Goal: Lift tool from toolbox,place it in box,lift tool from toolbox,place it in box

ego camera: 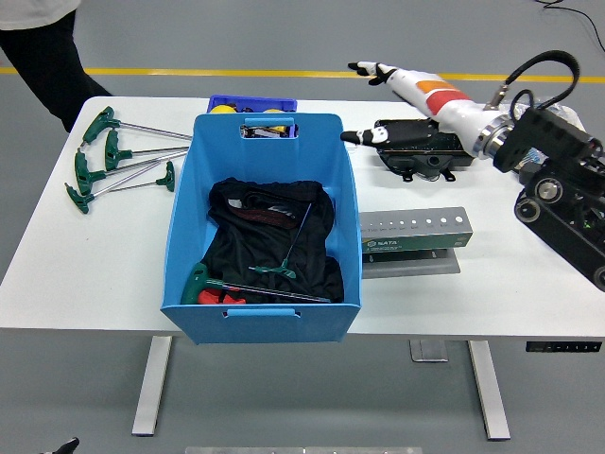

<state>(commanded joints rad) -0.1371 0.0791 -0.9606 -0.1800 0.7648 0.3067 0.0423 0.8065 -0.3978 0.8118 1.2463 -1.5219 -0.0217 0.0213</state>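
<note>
Right robot hand (397, 95) raised at upper right, fingers (364, 68) spread, holding nothing
</note>
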